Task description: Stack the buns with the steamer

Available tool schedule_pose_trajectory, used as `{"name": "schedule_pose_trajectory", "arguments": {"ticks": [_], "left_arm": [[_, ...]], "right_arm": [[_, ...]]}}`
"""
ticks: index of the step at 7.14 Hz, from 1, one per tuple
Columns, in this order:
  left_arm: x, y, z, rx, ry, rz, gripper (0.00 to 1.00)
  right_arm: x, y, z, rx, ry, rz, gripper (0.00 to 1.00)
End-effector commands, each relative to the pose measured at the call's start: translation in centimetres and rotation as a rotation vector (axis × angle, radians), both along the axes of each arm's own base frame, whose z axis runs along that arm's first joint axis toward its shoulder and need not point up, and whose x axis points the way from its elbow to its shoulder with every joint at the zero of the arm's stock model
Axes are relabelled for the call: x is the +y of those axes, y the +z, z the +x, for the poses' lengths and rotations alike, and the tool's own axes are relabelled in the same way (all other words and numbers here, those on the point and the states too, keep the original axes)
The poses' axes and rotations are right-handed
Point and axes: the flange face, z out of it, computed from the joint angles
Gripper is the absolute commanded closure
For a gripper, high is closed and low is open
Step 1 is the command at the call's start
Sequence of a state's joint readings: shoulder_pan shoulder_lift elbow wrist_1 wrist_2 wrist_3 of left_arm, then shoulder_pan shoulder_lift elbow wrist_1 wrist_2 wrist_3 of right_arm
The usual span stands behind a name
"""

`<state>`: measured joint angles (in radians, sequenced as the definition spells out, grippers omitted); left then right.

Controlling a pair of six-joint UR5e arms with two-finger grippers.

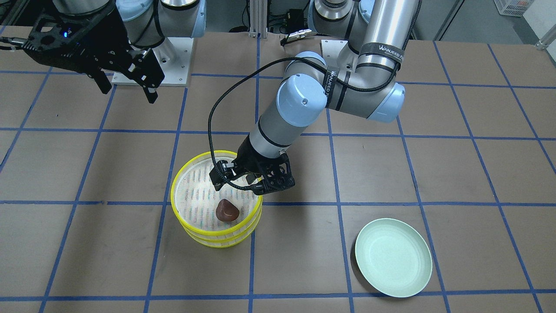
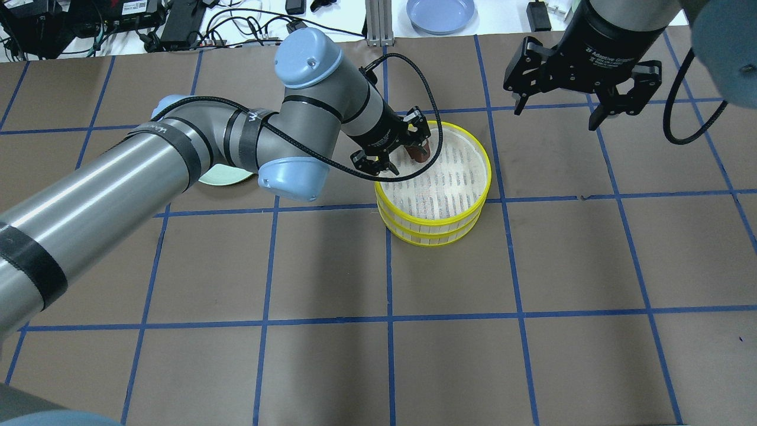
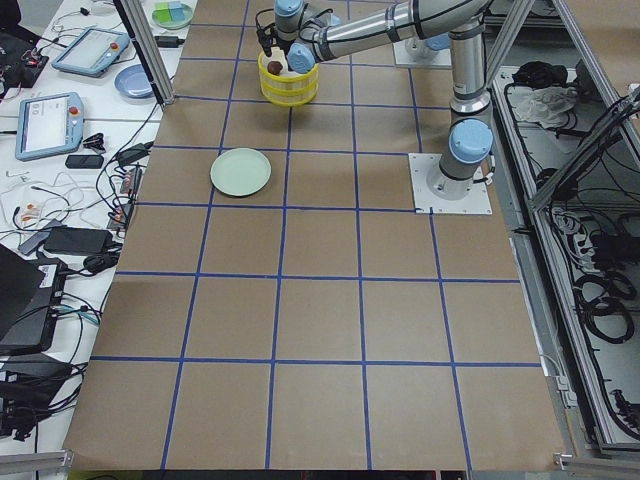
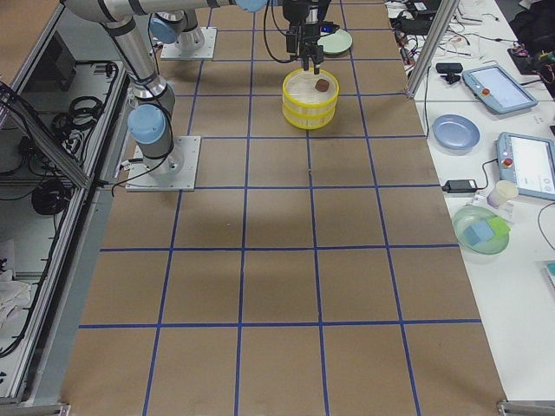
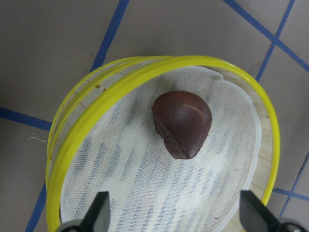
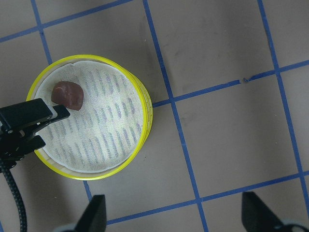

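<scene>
Brown table (image 2: 331,367) w/ blue grid (image 2: 388,319), prob. tape.

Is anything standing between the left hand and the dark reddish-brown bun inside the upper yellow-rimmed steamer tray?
Nothing visible does. The dark reddish-brown oval bun lies uncovered on the white mesh lining of the upper yellow-rimmed round tray; the open left hand hangs over that tray, with free air between them.

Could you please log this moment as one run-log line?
steamer: two tiers stacked | brown bun: loose in top tier | left gripper: open over it | right gripper: open, aside
</scene>
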<state>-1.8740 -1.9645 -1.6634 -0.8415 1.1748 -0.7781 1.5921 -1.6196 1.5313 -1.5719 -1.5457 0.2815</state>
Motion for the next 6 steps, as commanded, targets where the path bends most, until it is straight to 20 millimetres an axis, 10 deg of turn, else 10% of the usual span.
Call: {"name": "schedule_pose_trajectory", "arguments": {"ticks": [1, 6], "left_arm": [[-1.2, 2.7, 2.3, 0.007, 0.016, -0.032, 0.00], [-4.1, 11.4, 19.0, -0.321, -0.335, -0.132, 0.00]], "right_arm": [[0.6, 0.5, 0.1, 0.008, 0.052, -0.009, 0.00], [1.0, 0.7, -1.1, 0.132, 0.207, -0.005, 0.00]]}}
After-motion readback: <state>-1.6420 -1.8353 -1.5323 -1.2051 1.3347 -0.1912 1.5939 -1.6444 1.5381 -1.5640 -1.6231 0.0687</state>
